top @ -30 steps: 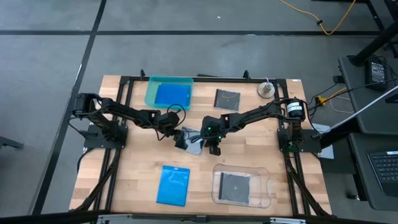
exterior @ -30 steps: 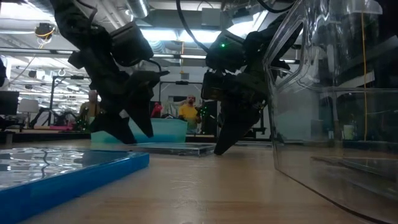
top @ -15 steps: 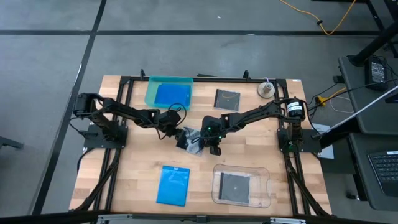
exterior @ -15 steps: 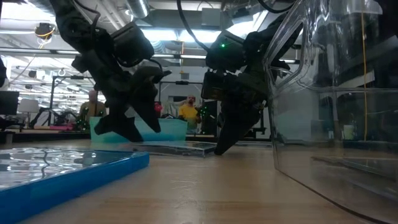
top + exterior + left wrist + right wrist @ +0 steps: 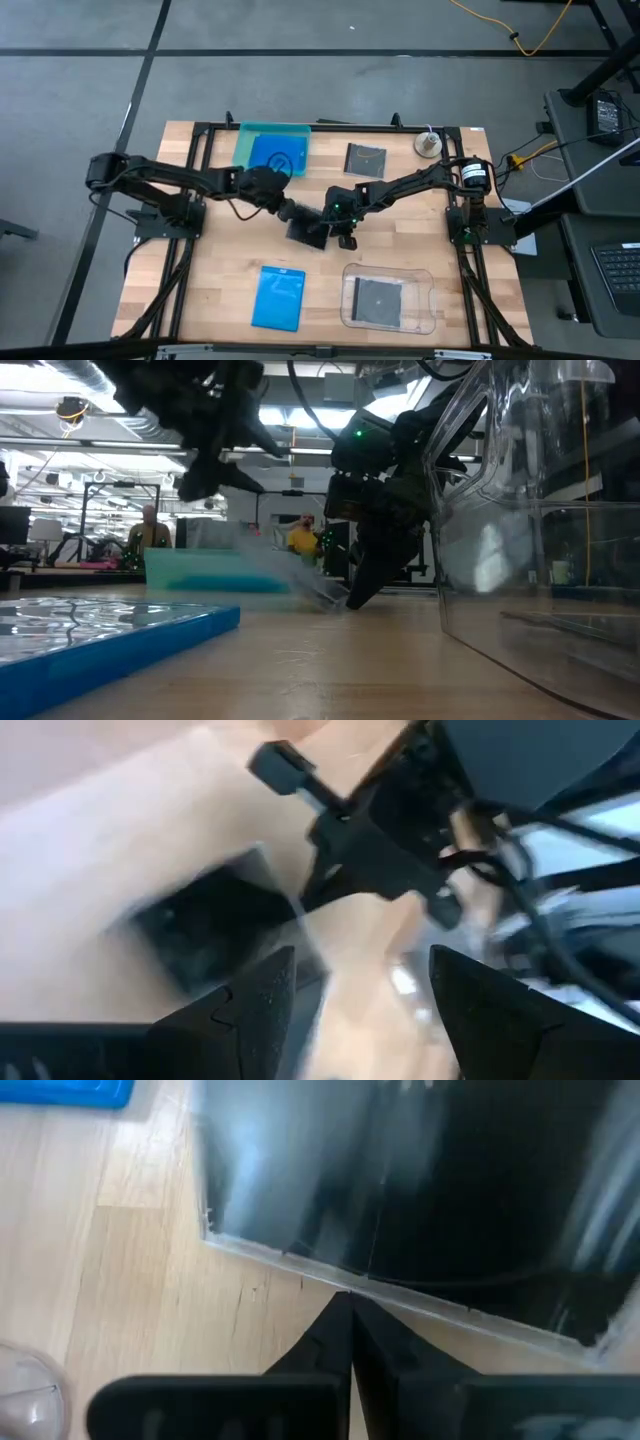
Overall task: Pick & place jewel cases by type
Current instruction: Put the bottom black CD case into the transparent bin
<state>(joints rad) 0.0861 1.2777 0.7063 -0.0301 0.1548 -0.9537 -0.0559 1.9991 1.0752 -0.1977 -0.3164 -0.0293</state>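
Wooden table (image 5: 210,270), seemingly workshop behind

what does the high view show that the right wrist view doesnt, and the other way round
Only the high view shows the left gripper, the teal tray holding a blue case, the clear tray holding a dark case, and a dark case at the far edge. Only the right wrist view shows the right gripper's shut fingertips at the middle case's clear edge. Both share that dark middle case and the loose blue case.
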